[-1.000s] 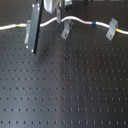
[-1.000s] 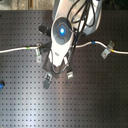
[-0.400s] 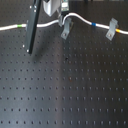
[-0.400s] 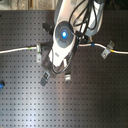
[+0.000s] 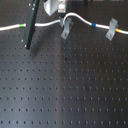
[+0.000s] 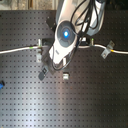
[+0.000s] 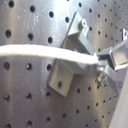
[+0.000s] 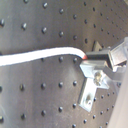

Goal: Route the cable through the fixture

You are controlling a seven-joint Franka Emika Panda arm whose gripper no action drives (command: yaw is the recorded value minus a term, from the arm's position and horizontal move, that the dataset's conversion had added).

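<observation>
Since a second ago our arm has been carrying the wrist toward the first exterior view's right and up, so the cable's raised hump is now sitting over the nearer clip instead of short of it. We are pinching the cable (image 7: 45, 52) between narrowed fingertips (image 7: 116, 56); in both wrist views the white cord is running straight into the gripper (image 8: 102, 57) and ending there, so we are reading the jaws as closed on it. Just under the grasp in the first wrist view, a grey angled fixture clip (image 7: 70, 60) is standing bolted to the perforated breadboard (image 7: 25, 105), with the cord crossing over it. Farther out in the first exterior view, the cable (image 5: 80, 21) is arching over that clip (image 5: 65, 29), passing a blue band (image 5: 94, 23), then reaching a second clip (image 5: 111, 30) by a yellow-orange band (image 5: 118, 32); toward the first exterior view's left it is trailing past a green band (image 5: 21, 25) behind a dark slanted post (image 5: 31, 25). We are judging the cord to be light, limp and springy: it is holding soft curves rather than sharp bends, so it will probably sag and swing away from any grasp point. Its smooth jacket may slide between the pads under tension. We are thinking the best hold is close beside the clip being threaded, keeping the free span short.
</observation>
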